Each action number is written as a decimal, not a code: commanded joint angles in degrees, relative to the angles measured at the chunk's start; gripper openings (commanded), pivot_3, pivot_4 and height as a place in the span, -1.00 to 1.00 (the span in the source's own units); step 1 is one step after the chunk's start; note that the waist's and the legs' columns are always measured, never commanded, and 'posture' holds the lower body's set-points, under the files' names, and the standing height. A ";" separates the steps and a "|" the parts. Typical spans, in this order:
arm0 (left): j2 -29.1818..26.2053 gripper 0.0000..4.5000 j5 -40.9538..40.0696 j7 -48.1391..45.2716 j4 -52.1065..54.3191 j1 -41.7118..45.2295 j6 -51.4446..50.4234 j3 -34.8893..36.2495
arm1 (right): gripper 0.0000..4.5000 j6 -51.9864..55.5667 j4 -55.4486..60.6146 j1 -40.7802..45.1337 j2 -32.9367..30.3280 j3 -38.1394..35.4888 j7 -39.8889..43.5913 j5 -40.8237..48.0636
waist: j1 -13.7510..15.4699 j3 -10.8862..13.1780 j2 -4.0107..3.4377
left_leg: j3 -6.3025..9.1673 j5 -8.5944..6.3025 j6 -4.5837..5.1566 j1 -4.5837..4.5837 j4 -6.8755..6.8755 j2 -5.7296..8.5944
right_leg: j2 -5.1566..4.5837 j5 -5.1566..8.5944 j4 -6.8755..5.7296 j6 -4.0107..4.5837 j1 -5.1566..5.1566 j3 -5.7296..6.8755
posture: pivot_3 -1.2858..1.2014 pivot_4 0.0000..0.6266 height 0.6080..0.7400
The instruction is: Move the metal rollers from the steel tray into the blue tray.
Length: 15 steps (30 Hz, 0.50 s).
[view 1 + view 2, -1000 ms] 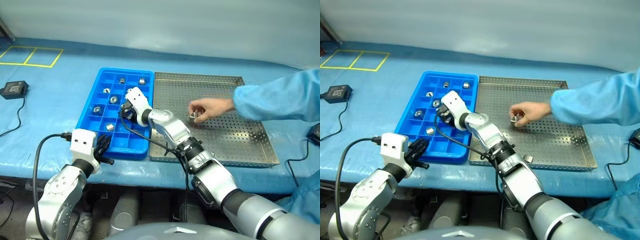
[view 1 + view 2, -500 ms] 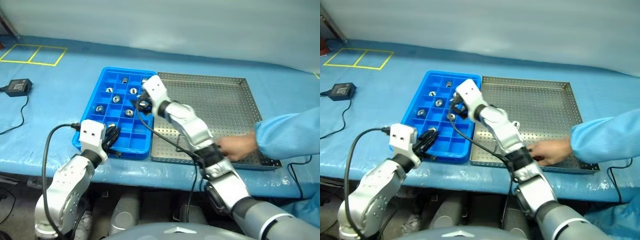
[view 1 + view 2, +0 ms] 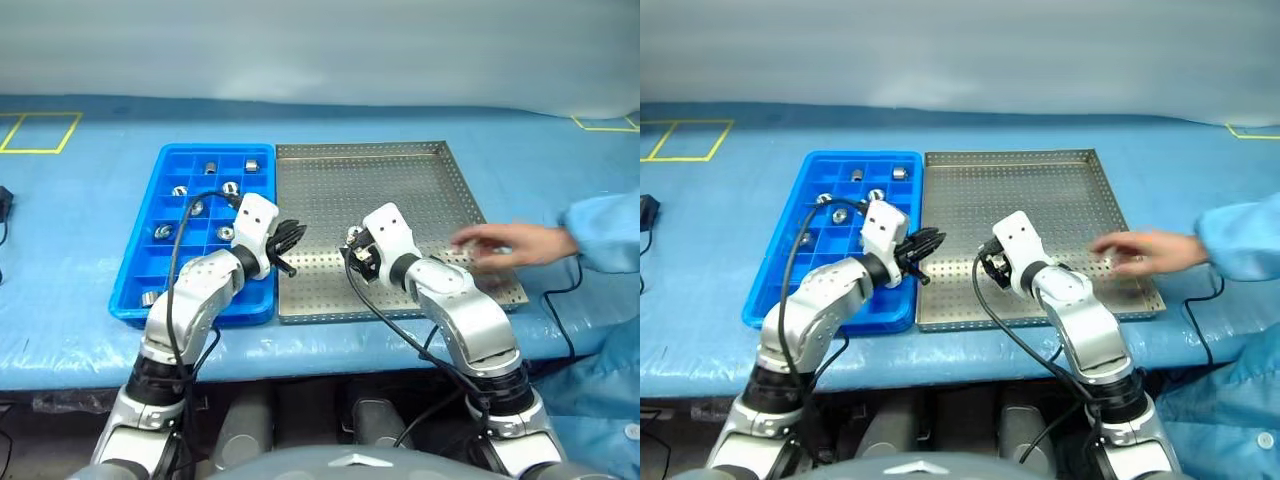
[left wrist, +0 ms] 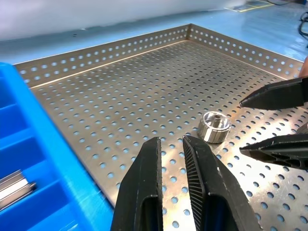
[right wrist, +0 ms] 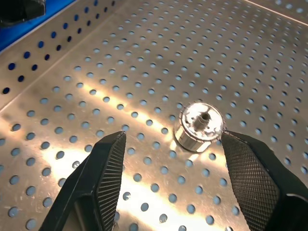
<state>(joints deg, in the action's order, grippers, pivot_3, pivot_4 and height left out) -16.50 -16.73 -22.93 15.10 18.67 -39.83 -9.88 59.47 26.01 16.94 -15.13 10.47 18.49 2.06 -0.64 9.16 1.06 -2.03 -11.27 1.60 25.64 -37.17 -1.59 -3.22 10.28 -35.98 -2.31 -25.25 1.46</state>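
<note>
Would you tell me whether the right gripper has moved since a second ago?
Yes. The right gripper left the blue tray and now hovers over the steel tray.

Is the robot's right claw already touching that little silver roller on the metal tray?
Apart. In the right wrist view, the right gripper stands open, bare perforated floor showing between the left finger and the roller.
</note>
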 commanded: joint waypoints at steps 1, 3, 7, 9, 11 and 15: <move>1.49 -0.68 1.85 -1.41 -4.91 3.29 2.64 -2.35 | 0.47 -0.45 1.83 -0.16 1.28 -1.75 -2.43 -0.03 | -0.61 0.00 0.00 | 0.00 0.00 0.01 0.00 -0.02 0.00 | 0.00 -0.01 0.00 -0.02 0.00 -0.02 | -0.06 -0.52 1.00; 2.20 -0.68 3.23 -1.46 -8.87 5.32 3.80 -3.07 | 0.47 -1.24 0.82 -0.48 2.07 -1.99 -3.79 -0.27 | -1.19 0.00 0.00 | 0.02 0.01 0.02 -0.01 -0.06 -0.01 | 0.01 -0.02 -0.02 -0.03 0.03 -0.01 | -0.07 -0.52 1.00; 3.08 -0.68 5.34 -1.29 -14.10 7.79 5.22 -3.57 | 0.47 -3.44 -2.89 -0.03 4.31 -3.54 -5.72 0.16 | -2.20 0.00 0.01 | 0.04 0.02 0.03 -0.02 -0.08 -0.01 | 0.02 -0.03 -0.06 -0.05 0.03 -0.06 | -0.09 -0.52 1.00; 3.31 -0.68 5.50 -1.52 -14.06 7.70 5.29 -3.14 | 0.47 -5.15 -5.94 1.06 5.43 -4.20 -6.08 0.62 | -2.82 -0.01 0.01 | 0.04 0.02 0.04 -0.02 -0.08 0.01 | 0.02 -0.04 -0.05 -0.06 0.03 -0.09 | -0.09 -0.52 1.00; 3.01 -0.68 5.28 -1.64 -12.44 6.45 4.92 -2.39 | 0.47 -7.19 -8.96 2.62 6.43 -4.30 -6.03 1.05 | -3.33 0.00 0.00 | 0.05 0.02 0.04 -0.01 -0.06 0.01 | 0.02 -0.07 -0.05 -0.09 0.00 -0.16 | -0.08 -0.52 1.00; 1.88 -0.68 5.14 -1.05 -8.93 3.20 3.57 -0.91 | 0.47 -10.84 -15.35 5.66 8.20 -3.16 -6.11 0.83 | -4.03 0.00 0.00 | 0.01 0.02 0.06 -0.09 -0.03 -0.01 | 0.12 -0.12 -0.11 -0.16 -0.07 -0.50 | -0.05 -0.52 1.00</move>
<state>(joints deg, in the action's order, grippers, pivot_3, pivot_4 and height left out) -14.04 -11.43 -24.02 2.99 22.63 -35.95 -11.96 51.23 11.52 21.13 -7.44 6.99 12.51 2.72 -4.67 9.16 1.06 -2.04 -11.25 1.66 25.54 -37.20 -1.61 -3.09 10.15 -36.09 -2.49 -25.33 0.91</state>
